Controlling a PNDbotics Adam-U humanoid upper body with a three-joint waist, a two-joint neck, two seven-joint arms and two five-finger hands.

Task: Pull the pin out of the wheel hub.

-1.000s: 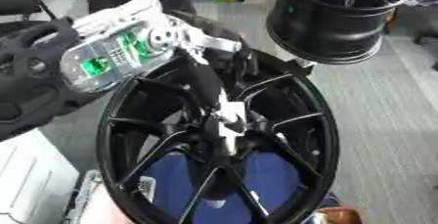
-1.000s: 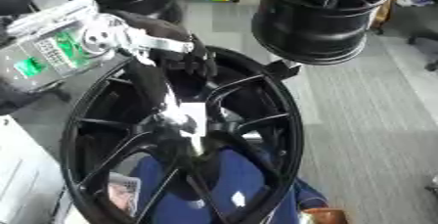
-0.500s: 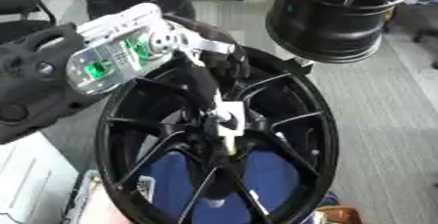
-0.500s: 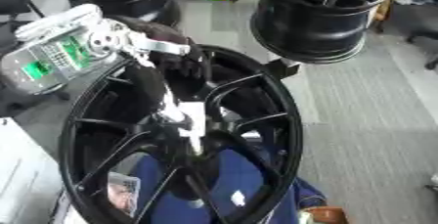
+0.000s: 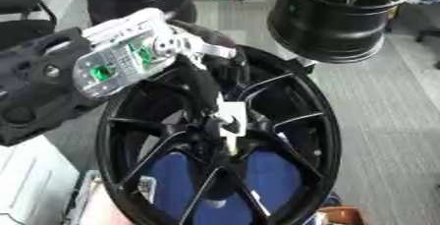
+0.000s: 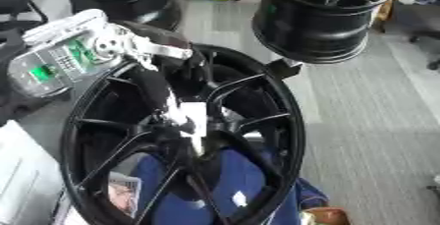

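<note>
Left hand (image 5: 202, 79) fingers curled around the pale pin (image 5: 229, 121), which stands upright at the wheel (image 5: 318, 121) centre, just below.

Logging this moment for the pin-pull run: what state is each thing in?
Wheel hub: black, lying flat, spokes facing the camera.
Pin: pale, still at the hub's centre.
Left hand: reaching to the pin; finger state unclear.
Second wheel: behind, untouched.
</note>
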